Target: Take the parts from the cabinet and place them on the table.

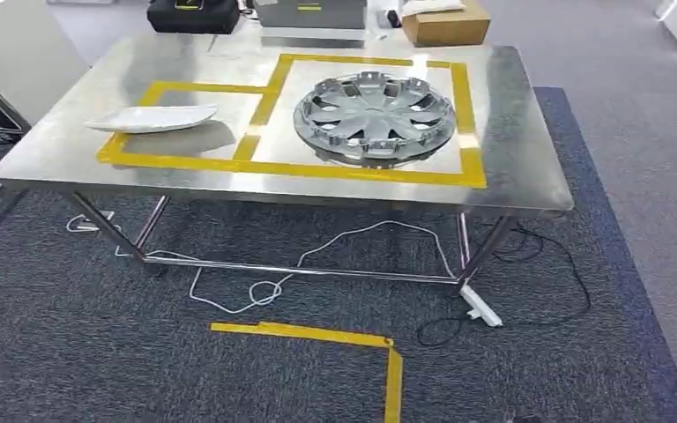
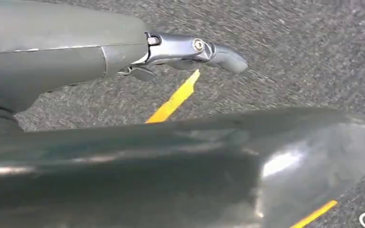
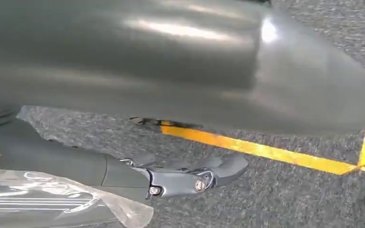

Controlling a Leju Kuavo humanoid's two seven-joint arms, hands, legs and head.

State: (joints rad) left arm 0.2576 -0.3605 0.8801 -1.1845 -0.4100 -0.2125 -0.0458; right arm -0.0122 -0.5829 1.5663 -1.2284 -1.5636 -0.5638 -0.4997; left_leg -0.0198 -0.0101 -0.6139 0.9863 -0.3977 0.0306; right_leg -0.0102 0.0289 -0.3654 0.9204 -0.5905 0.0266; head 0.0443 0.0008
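Observation:
In the head view a silver hubcap (image 1: 375,116) lies flat in the larger yellow-taped square on the steel table (image 1: 529,167). A white curved part (image 1: 152,118) lies in the smaller taped square to its left. My left hand (image 2: 190,50) hangs over the grey carpet with its thumb stretched out and nothing in it. My right hand (image 3: 190,178) also hangs above the carpet, thumb straight, with nothing in its grasp. A crumpled clear plastic film (image 3: 52,199) shows beside the right wrist, outside the grasp.
Yellow tape (image 1: 317,333) marks a corner on the carpet in front of the table. White and black cables (image 1: 256,291) and a power strip (image 1: 479,308) lie under it. A cardboard box (image 1: 445,22) and dark cases (image 1: 192,15) stand behind the table.

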